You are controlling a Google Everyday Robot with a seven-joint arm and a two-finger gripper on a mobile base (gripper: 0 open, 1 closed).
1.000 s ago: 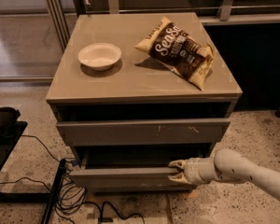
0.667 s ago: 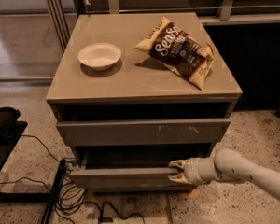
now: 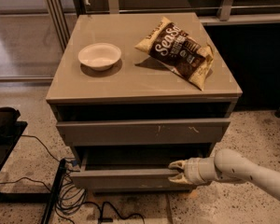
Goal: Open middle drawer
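Note:
The grey cabinet [image 3: 130, 80] has its middle drawer [image 3: 121, 178] pulled out a little, with its dark inside showing behind the plain front. My gripper [image 3: 176, 171] reaches in from the right on a pale arm. It sits at the right end of that front, with one finger over the top edge and one in front of it, closed on the edge. The taller scratched front [image 3: 140, 132] above also stands slightly out. No other front shows beneath.
A white bowl [image 3: 99, 55] and a brown snack bag [image 3: 177, 50] lie on the cabinet top. Black cables [image 3: 70, 195] trail on the speckled floor at the cabinet's lower left. A black object [image 3: 2, 125] sits at the far left.

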